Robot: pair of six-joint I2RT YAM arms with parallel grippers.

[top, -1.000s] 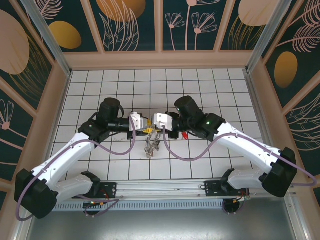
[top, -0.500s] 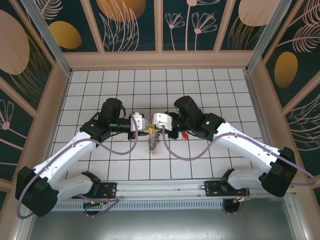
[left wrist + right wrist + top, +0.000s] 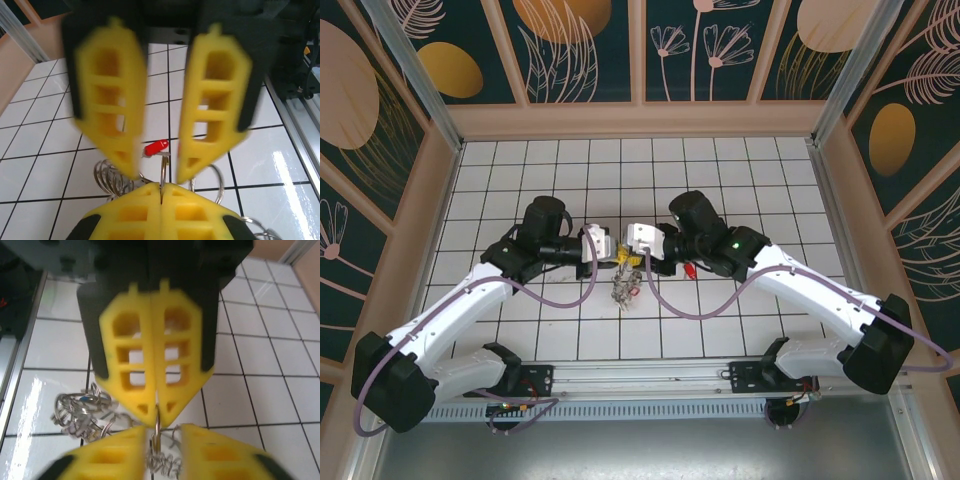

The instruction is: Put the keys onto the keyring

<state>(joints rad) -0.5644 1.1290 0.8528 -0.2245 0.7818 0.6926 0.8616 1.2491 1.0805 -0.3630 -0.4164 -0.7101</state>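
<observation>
Logged from my remote screens. Floor [image 3: 760, 190]: glossy white tiles ruled with a black grid. Walls [image 3: 590, 50]: dark teal, with cream line-drawn flowers and leaves and orange-gold ovals, framed in pale tan wood. Left arm [image 3: 450, 310] and right arm [image 3: 810, 290]: white shells, black joints, each with a purple cable [image 3: 560, 300]; I note a green light [image 3: 734, 243] on the right one. Left gripper [image 3: 161, 190] and right gripper [image 3: 163, 432]: yellow fingers [image 3: 135, 215] with a ladder pattern of cut-outs, on black backing. Keyring [image 3: 163, 170]: silvery. Red key head [image 3: 156, 147]: bright red. Metal bunch [image 3: 80, 407]: silvery, with one blue fleck.
</observation>
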